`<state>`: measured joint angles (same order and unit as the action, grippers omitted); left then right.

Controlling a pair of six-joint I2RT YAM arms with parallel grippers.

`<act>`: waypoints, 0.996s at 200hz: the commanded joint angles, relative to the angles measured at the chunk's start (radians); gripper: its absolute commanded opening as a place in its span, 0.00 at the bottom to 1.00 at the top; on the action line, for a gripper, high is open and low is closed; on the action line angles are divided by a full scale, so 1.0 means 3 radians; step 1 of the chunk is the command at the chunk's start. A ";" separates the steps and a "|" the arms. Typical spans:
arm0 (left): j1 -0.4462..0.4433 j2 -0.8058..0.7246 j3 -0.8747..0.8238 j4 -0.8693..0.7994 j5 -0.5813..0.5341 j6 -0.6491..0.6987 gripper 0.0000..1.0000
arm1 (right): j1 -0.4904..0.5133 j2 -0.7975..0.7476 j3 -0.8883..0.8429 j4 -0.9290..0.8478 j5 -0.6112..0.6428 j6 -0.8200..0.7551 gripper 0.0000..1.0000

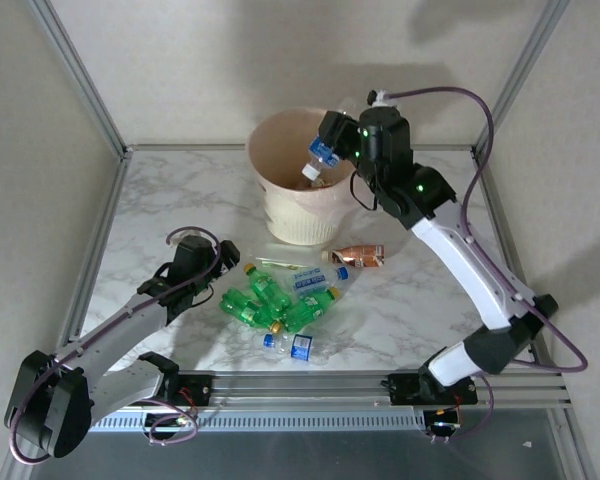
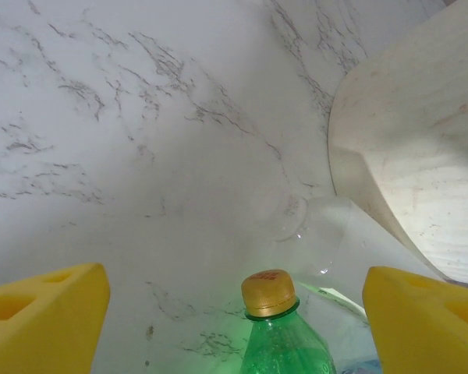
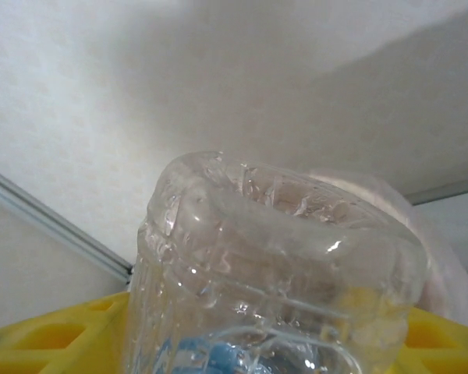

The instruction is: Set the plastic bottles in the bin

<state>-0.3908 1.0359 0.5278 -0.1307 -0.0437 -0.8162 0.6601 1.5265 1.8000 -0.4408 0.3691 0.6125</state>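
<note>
- Clear bottle [image 1: 318, 158], white cap down, hangs over the bin [image 1: 290, 215] mouth, not dropped yet.
- Right gripper [image 1: 328, 143] is clamped on it; wrist cam shows the bottle's base betw. the yellow pads [image 3: 54, 343].
- What's already inside the bin: can't tell.
- Left on the tabletop [image 1: 160, 210]: pile of green and blue-label bottles [image 1: 280, 295] near the front, plus a copper-brown bottle [image 1: 358, 256] just beside the bin.
- Left gripper [image 1: 218, 262] has its jaws wide apart either side of a gold-capped green bottle [image 2: 277, 339], no contact.
- Looks like most of the job is ahead.
</note>
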 commanded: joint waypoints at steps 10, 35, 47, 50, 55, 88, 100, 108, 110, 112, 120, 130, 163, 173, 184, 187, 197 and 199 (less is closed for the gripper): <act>0.0048 -0.0007 0.0051 -0.0020 0.0023 0.0018 0.84 | -0.0142 0.0310 0.0289 0.0019 -0.0203 -0.0129 0.63; 0.0045 0.0000 0.0023 -0.0013 -0.0005 0.0021 0.84 | -0.0185 0.0490 0.0340 0.0026 -0.0277 -0.0129 0.67; 0.0045 0.0009 0.0011 -0.0002 0.0002 0.0016 0.84 | -0.0194 0.0546 0.0345 0.0045 -0.0312 -0.0137 0.69; 0.0045 0.0009 0.0010 -0.0001 0.0006 0.0016 0.84 | -0.0196 0.0561 0.0344 0.0050 -0.0329 -0.0142 0.70; 0.0045 0.0013 0.0003 0.0005 0.0011 0.0017 0.84 | -0.0201 0.0585 0.0352 0.0053 -0.0347 -0.0144 0.71; 0.0045 0.0029 -0.0006 0.0011 0.0038 0.0030 0.85 | -0.0206 0.0674 0.0395 0.0028 -0.0371 -0.0150 0.82; 0.0045 0.0020 -0.0009 0.0006 0.0038 0.0033 0.85 | -0.0206 0.0670 0.0390 0.0025 -0.0370 -0.0149 0.84; 0.0047 0.0014 -0.0005 0.0006 0.0038 0.0032 0.86 | -0.0209 0.0660 0.0392 0.0021 -0.0367 -0.0150 0.84; 0.0046 0.0010 -0.0004 0.0006 0.0036 0.0035 0.86 | -0.0211 0.0655 0.0393 0.0018 -0.0368 -0.0152 0.85; 0.0049 0.0009 -0.0008 0.0006 0.0038 0.0036 0.86 | -0.0209 0.0652 0.0392 0.0015 -0.0369 -0.0151 0.85; 0.0049 0.0002 0.0003 0.0001 0.0042 0.0036 0.86 | -0.0206 0.0627 0.0392 0.0002 -0.0366 -0.0150 0.85; 0.0045 -0.0006 0.0015 -0.0022 0.0043 0.0035 0.86 | -0.0211 0.0579 0.0371 -0.0017 -0.0366 -0.0145 0.85; 0.0046 -0.0089 0.0059 -0.0111 0.0053 0.0016 0.86 | -0.0206 0.0229 0.0023 0.0036 -0.0342 -0.0110 0.86; 0.0046 -0.0127 0.0071 -0.0156 0.0054 -0.0005 0.86 | -0.0206 0.0076 -0.0151 0.0055 -0.0345 -0.0096 0.86; 0.0045 -0.0168 0.0089 -0.0230 0.0039 -0.0031 0.87 | -0.0205 -0.0107 -0.0350 0.0073 -0.0348 -0.0079 0.86; 0.0045 -0.0180 0.0091 -0.0256 0.0036 -0.0037 0.87 | -0.0205 -0.0152 -0.0419 0.0075 -0.0350 -0.0072 0.86; 0.0041 -0.0216 0.0127 -0.0344 0.0010 -0.0058 0.87 | -0.0206 -0.0333 -0.0644 0.0087 -0.0351 -0.0041 0.86; 0.0036 -0.0224 0.0129 -0.0361 0.0007 -0.0064 0.87 | -0.0206 -0.0370 -0.0689 0.0088 -0.0347 -0.0032 0.86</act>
<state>-0.3878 1.0031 0.5293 -0.1623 -0.0402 -0.8165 0.6044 1.5414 1.7065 -0.4297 0.2604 0.5816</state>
